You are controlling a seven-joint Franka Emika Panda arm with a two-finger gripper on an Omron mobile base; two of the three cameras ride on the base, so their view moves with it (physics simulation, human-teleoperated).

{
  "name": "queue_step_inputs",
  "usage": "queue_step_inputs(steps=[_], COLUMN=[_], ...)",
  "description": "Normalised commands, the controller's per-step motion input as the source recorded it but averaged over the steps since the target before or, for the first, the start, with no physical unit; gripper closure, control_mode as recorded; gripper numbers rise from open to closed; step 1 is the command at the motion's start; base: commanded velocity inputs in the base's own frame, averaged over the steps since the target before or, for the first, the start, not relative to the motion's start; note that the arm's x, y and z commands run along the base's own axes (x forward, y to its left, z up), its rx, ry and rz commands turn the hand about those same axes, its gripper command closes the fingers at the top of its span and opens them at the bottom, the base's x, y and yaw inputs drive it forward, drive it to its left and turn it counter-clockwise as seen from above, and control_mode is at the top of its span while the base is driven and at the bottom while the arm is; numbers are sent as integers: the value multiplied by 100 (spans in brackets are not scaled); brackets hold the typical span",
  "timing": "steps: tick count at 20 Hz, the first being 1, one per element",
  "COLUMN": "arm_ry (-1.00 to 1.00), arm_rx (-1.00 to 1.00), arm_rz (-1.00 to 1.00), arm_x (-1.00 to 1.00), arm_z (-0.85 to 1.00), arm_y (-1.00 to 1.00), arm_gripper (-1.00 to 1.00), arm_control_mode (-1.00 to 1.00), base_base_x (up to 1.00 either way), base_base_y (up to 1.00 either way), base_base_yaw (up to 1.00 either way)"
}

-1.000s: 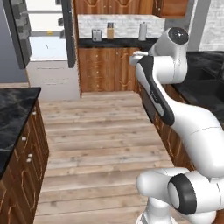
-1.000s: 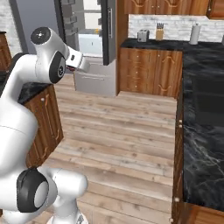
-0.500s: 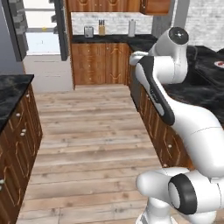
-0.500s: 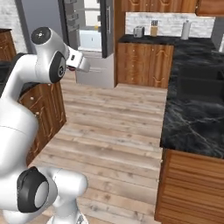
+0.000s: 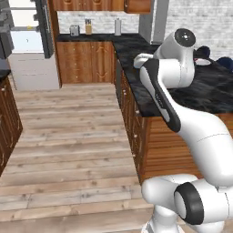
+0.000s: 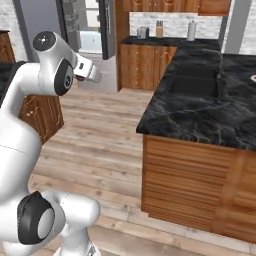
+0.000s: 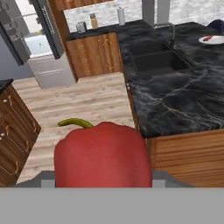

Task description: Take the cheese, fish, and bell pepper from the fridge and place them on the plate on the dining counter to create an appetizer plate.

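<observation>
Red bell pepper [image 7: 103, 155], stem up, gripped in hand [image 7: 103, 177]

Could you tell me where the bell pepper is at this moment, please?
The bell pepper sits large at the bottom centre of the hand view, held in the gripper above the wood floor, left of the dining counter, with the fridge far behind.

The bell pepper [image 7: 103, 154] sits right at the gripper [image 7: 103, 181], between its fingers. Ahead of it and to the right, the dining counter [image 7: 183, 94] stretches away, with a sink [image 7: 156, 57] set into its top and the plate [image 7: 212, 40] lying on it well beyond, far right. Ahead to the left, across the wooden floor [image 7: 83, 103], stands the fridge [image 7: 41, 48], its door [image 7: 49, 26] swung open. A cabinet [image 7: 13, 131] is near on the left.
</observation>
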Motion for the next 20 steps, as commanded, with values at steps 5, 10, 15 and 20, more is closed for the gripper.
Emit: queue_step_inputs(steps=[5, 10, 15, 20], arm_ry=[0, 0, 0, 0], arm_rx=[0, 0, 0, 0], arm_rz=[0, 0, 0, 0], arm_x=[0, 0, 0, 0], arm_z=[0, 0, 0, 0], arm_y=[0, 0, 0, 0], arm_gripper=[100, 100, 100, 100], arm_control_mode=[100, 100, 100, 100], base_base_x=[-40, -37, -19, -3], base_base_y=[-100, -100, -100, -100], base_base_yaw=[0, -2, -6, -3])
